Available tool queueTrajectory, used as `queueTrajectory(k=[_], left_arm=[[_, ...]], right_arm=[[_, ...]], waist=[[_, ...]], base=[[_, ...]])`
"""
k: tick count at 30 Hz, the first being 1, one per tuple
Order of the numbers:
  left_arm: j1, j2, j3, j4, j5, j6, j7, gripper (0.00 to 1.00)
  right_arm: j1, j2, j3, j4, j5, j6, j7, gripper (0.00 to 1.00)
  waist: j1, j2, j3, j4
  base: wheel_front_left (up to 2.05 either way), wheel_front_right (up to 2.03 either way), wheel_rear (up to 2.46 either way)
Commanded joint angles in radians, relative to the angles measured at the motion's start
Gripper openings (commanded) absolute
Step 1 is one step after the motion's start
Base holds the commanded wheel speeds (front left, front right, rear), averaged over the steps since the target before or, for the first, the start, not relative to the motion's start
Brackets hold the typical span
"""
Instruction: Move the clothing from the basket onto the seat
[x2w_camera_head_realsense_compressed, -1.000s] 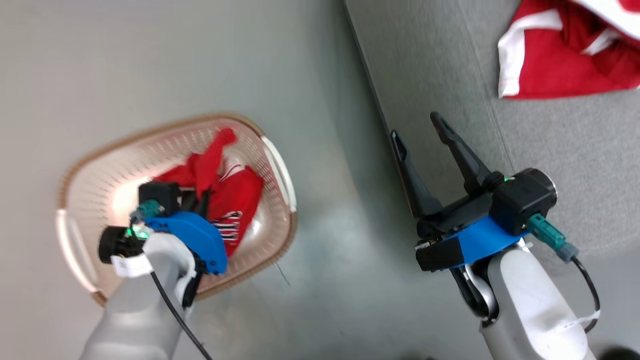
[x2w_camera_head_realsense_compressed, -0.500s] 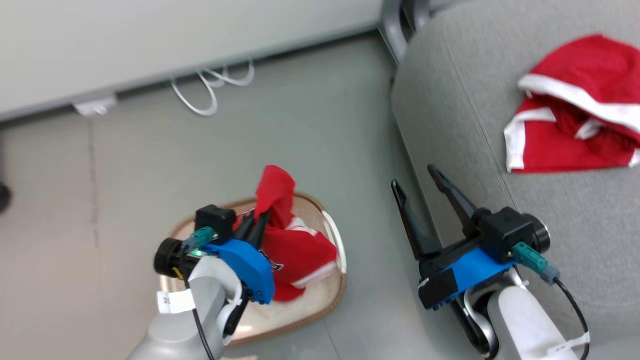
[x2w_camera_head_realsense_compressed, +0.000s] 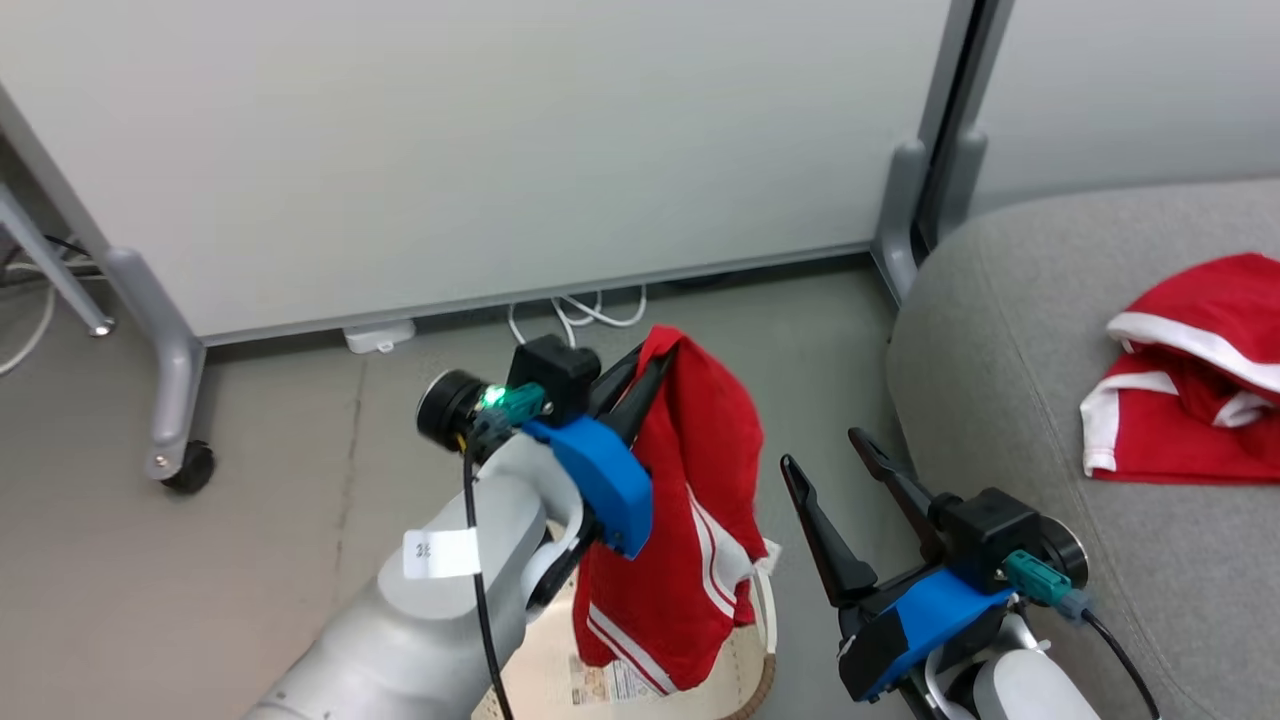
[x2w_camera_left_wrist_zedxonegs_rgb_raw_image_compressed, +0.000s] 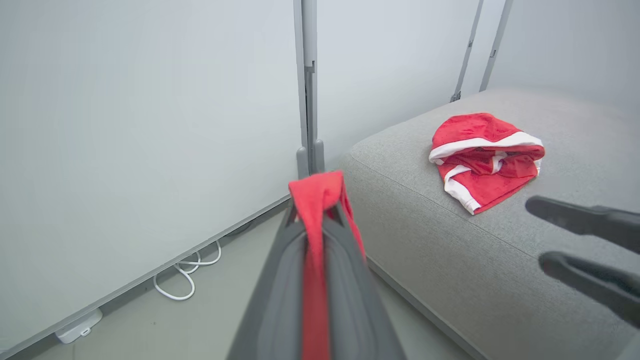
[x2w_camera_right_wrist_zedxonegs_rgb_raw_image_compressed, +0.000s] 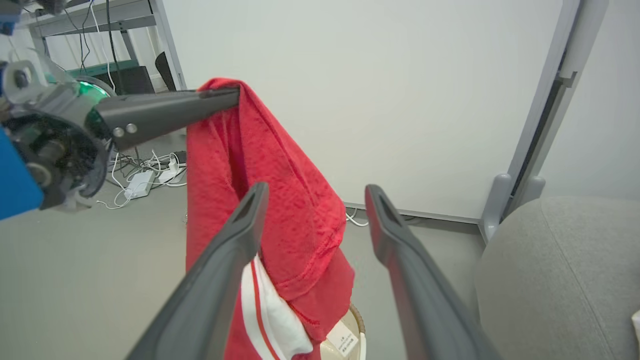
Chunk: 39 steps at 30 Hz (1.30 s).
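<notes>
Taking up the whole top of the head view is a white panel wall (x2w_camera_head_realsense_compressed: 500, 150) on grey legs, with grey floor (x2w_camera_head_realsense_compressed: 250, 560) under it. The seat (x2w_camera_head_realsense_compressed: 1000, 400) is the next biggest thing, a light grey cushion filling the right side of the frame.

One red garment (x2w_camera_head_realsense_compressed: 700, 480) with white stripes hangs just right of center. It's pinched at its top edge and droops straight down, and its bottom hem ends over the basket opening, though I can't tell if it touches the bottom. The second red garment (x2w_camera_head_realsense_compressed: 1190, 380) lies crumpled on the seat at the right edge, well apart from the hanging one.

The basket (x2w_camera_head_realsense_compressed: 757, 690) sits on the floor at bottom center, mostly hidden by the arm and the cloth. You mainly see a bit of brown rim and some cream bottom.

The left claw (x2w_camera_head_realsense_compressed: 655, 362) is clamped together on the top of the hanging garment. In the left wrist view the red cloth runs right between its two fingers. The right claw (x2w_camera_head_realsense_compressed: 824, 450) is at lower right, next to the front edge of the seat, with its fingers spread apart and nothing in them.

Small stuff: white cables (x2w_camera_head_realsense_compressed: 580, 310) are looped on the floor at the foot of the wall, and there's a paper label (x2w_camera_head_realsense_compressed: 610, 685) on the basket's bottom.
</notes>
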Motion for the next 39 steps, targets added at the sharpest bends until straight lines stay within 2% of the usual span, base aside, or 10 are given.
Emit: queueTrajectory(k=[1, 12, 27, 39], left_arm=[[-0.03, -0.006, -0.015, -0.006, -0.01, -0.001, -0.005, 0.0], [-0.148, -0.024, -0.102, -0.02, -0.068, -0.001, -0.005, 0.0], [-0.155, -0.028, -0.154, -0.014, -0.102, -0.001, -0.005, 0.0], [-0.173, -0.028, -0.205, -0.04, -0.131, -0.001, -0.005, 0.0]], right_arm=[[0.016, -0.001, 0.004, -0.005, 0.005, 0.0, 0.003, 1.0], [0.03, -0.001, 0.03, -0.009, 0.018, 0.0, 0.015, 1.0], [-0.045, -0.001, 0.11, 0.033, 0.068, 0.0, 0.054, 1.0], [-0.249, -0.001, 0.214, 0.29, 0.177, 0.0, 0.042, 1.0]], waist=[[0.0002, -0.0001, -0.034, 0.032], [0.0002, -0.0001, -0.059, 0.048], [0.0002, -0.0001, -0.052, 0.03], [0.0002, -0.0001, -0.041, 0.048]], base=[[0.0, 0.0, 0.0], [0.0, 0.0, 0.0], [0.0, 0.0, 0.0], [0.0, 0.0, 0.0]])
